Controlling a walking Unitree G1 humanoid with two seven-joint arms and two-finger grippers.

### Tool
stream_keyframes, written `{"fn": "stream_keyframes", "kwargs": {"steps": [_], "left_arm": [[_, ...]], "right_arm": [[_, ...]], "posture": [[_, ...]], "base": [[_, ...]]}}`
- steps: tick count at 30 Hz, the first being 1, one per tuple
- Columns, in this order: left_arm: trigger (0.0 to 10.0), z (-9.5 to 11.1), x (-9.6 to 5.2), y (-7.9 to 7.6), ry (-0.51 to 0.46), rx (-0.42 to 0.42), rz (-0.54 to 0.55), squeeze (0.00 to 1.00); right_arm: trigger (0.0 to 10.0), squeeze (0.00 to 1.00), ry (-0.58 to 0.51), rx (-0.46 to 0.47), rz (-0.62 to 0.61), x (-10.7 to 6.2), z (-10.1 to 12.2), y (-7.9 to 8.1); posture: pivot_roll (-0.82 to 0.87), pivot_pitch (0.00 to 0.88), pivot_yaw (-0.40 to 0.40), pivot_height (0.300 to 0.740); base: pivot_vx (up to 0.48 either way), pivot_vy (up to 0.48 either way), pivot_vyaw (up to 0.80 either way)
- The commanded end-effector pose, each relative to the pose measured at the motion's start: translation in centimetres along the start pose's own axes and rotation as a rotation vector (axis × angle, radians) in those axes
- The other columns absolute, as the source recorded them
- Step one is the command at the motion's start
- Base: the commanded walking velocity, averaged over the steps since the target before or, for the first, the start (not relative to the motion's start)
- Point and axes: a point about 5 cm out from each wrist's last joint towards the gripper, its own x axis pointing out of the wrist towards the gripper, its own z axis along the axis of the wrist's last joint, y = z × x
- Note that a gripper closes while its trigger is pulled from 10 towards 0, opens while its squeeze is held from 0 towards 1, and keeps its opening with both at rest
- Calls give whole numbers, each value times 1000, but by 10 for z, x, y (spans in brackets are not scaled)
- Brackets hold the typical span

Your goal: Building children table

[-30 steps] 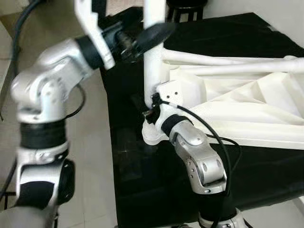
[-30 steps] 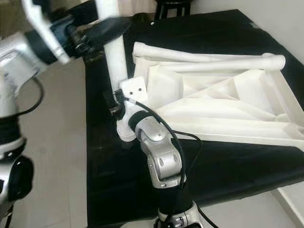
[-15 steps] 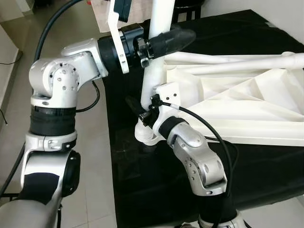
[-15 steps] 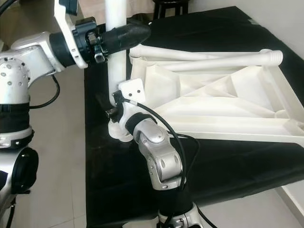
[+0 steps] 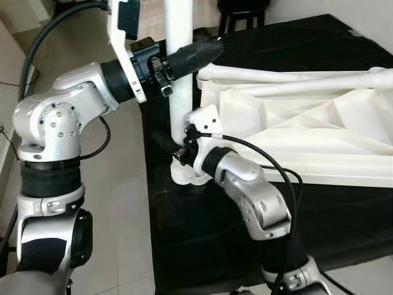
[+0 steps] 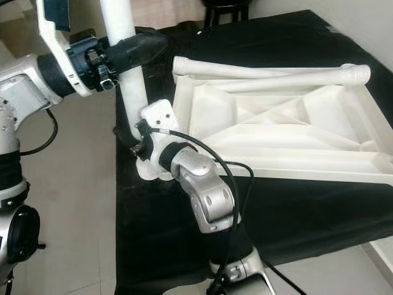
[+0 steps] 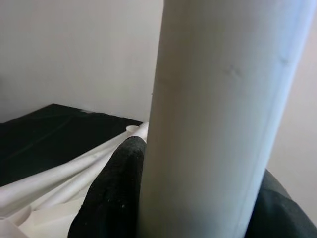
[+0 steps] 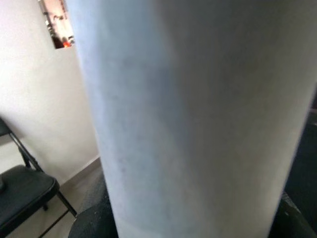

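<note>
Where the white leg (image 5: pixel 179 92) is held upright at the near-left corner of the upturned tabletop (image 5: pixel 319 132), you have both grippers on it. Its foot is held free just left of the round socket (image 5: pixel 187 177) at that corner, over the black cloth (image 5: pixel 215 246) covering the work surface.

Left gripper (image 5: pixel 199 52): high on the leg, fingers closed around the tube, one black finger (image 5: pixel 193 54) across the front. Left wrist view shows the leg pressed between two dark pads (image 7: pixel 111 198), tube close to the lens. Left arm (image 5: pixel 61 117) comes in from your left, elbow bent and raised, forearm running level toward the leg.

Right gripper (image 5: pixel 175 147): low on the leg, just above its foot. Fingers mostly hidden behind the wrist and tube; one dark finger (image 5: pixel 163 140) shows on the leg's left side. Right wrist view has the tube between dark pads at the frame's lower corners, so the grip looks closed on the leg. Right arm (image 5: pixel 252 196) rises from below, forearm angled up and left, black cable (image 5: pixel 270 163) looping over it.

Tabletop lies underside up, ribs showing, with two loose white legs (image 5: pixel 288 83) resting across its far edge. Tiled floor (image 5: pixel 123 203) lies left of the cloth. A dark folding chair (image 8: pixel 22 193) stands by a pale wall in the right wrist view.
</note>
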Motion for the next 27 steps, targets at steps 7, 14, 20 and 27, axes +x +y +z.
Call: {"fn": "stream_keyframes", "kwargs": {"steps": [7,14,20,27], "left_arm": [[0,3,-2,-20,-17,-74,-237,0],[0,-6,-5,-28,75,-96,-357,0],[0,-8,-9,-41,126,-102,-462,0],[0,1,-8,-46,104,-102,-524,0]], "right_arm": [[10000,1000,28,-57,116,1,4,-25],[10000,812,25,43,242,11,16,-33],[10000,0,87,77,441,13,13,-16],[0,0,68,57,640,8,8,4]], "posture": [[-49,132,64,740],[-40,124,56,740],[-46,126,49,740],[-54,125,50,740]], "base": [[0,0,0],[0,0,0],[0,0,0],[0,0,0]]}}
